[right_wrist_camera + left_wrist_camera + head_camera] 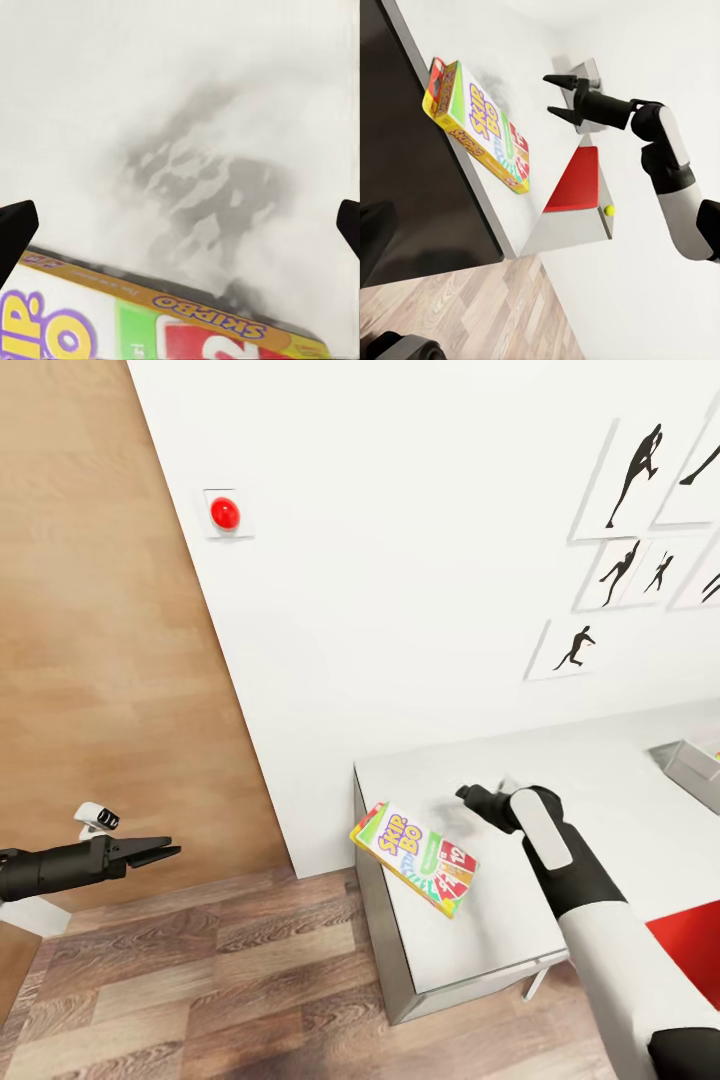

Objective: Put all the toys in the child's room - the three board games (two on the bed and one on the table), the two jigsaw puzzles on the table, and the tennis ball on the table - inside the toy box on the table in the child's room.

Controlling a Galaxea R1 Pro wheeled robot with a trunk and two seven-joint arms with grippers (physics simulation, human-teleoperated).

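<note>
At the table's end, the Skip-Bo box lies flat by the corner, one corner jutting past the edge.

The right gripper hovers just beside the box, over bare tabletop, with its jaws spread wide and nothing between them; in the right wrist view the box lies below the two dark fingertips. Farther along the table's side from the box stands a chair with a red seat, and past it a small yellow-green ball. The grey toy box stands well apart from the Skip-Bo box, toward the table's far end. The left gripper hangs off the table over the wood floor, well away from the box, its jaws slightly parted and empty. On the white wall behind the table hang black silhouette pictures, and a red button sits near the wall's edge.
</note>
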